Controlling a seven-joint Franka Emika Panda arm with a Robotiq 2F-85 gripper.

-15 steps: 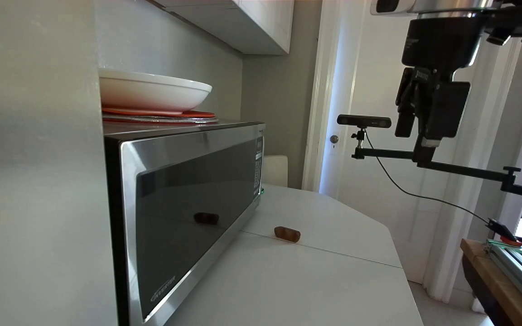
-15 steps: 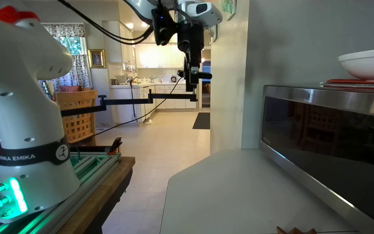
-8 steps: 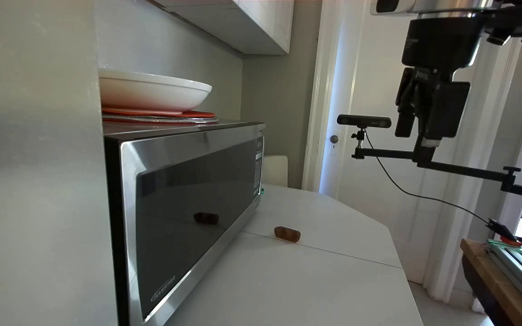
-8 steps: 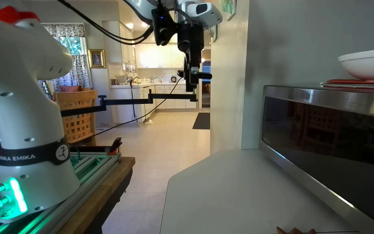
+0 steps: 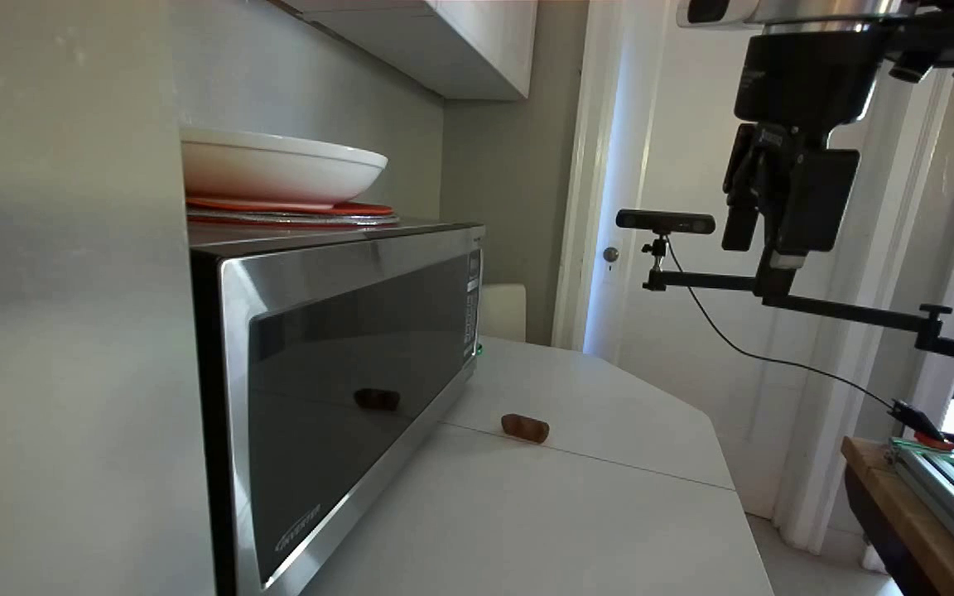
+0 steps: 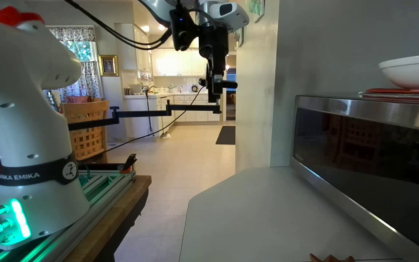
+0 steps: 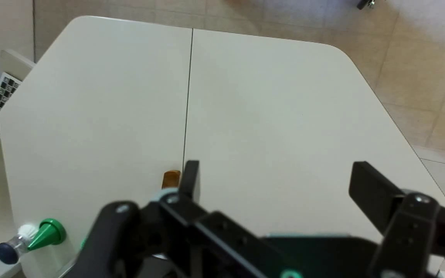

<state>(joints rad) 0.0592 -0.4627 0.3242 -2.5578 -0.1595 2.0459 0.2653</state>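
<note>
- The gripper point(image 7: 276, 179) hangs well above the level of the bench point(image 7: 276, 116), its two fingers point(image 7: 373, 193) wide apart — bench surface shows between them in the wrist view.
- The brown object point(image 7: 171, 178) lies on the bench just beside its dark seam point(image 7: 188, 92); in the wrist view it sits at about eight o'clock from the middle, one end hidden behind the gripper.
- In an exterior view the microwave point(image 5: 336, 356) stands at nine o'clock from the brown object and shows its reflection point(image 5: 377, 400); the gripper is at about two o'clock from the brown object, well apart.
- In both exterior views a white bowl point(image 5: 278, 164) rests upright on red and silvery flat pieces point(image 5: 361, 213) on top of the microwave.
- In the wrist view a green cone point(image 7: 50, 233) is at about eight o'clock from the brown object; a clear container point(image 7: 19, 243) with a dark blue end shows beside it — whether they touch cannot be told.
- A checkered board point(image 7: 1, 102) shows past the bench's edge, at about ten o'clock from the brown object in the wrist view.
- In an exterior view a black camera point(image 5: 666, 221) on a jointed bar point(image 5: 850, 309) is at about nine o'clock from the gripper, its cable point(image 5: 763, 358) trailing toward four o'clock.
- In an exterior view the white robot arm point(image 6: 27, 127) rises from a wooden stand point(image 6: 124, 202), a woven chair point(image 6: 87, 127) and a kitchen point(image 6: 182, 83) behind.
</note>
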